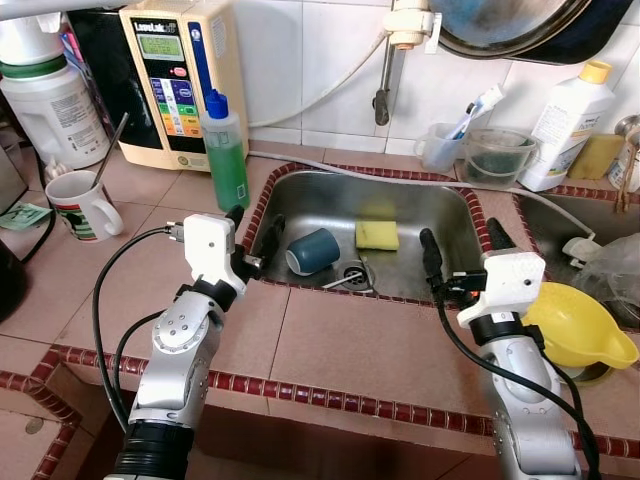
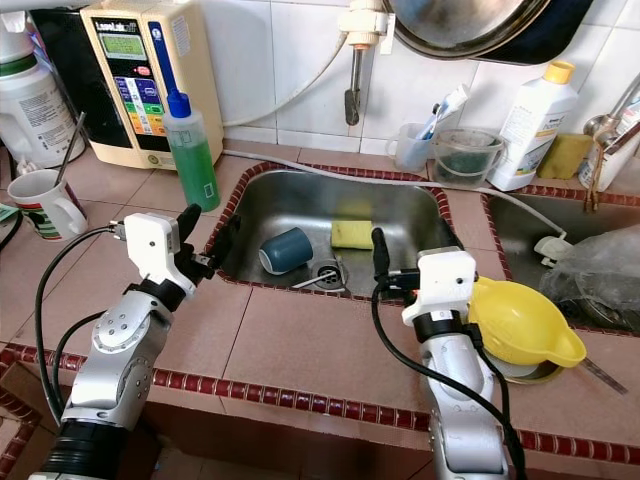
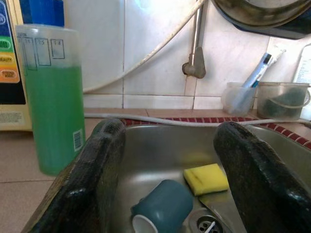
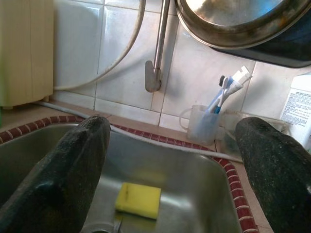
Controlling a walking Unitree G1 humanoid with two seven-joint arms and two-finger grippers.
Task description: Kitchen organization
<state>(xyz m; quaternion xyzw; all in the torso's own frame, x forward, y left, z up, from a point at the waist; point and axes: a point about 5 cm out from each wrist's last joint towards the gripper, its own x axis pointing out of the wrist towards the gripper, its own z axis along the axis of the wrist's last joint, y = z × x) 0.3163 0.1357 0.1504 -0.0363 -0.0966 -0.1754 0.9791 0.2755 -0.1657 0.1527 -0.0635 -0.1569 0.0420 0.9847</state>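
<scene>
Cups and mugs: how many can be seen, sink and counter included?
3: a blue cup lying on its side in the sink, a white mug on the left counter, and a clear cup holding toothbrushes behind the sink. Others may be hidden.

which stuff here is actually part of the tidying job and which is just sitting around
Likely in play, in the sink that both open grippers face: blue cup on its side, yellow sponge, left gripper, right gripper.

Just sitting around: green soap bottle, white mug, yellow funnel, toothbrush cup, white bottle.
</scene>
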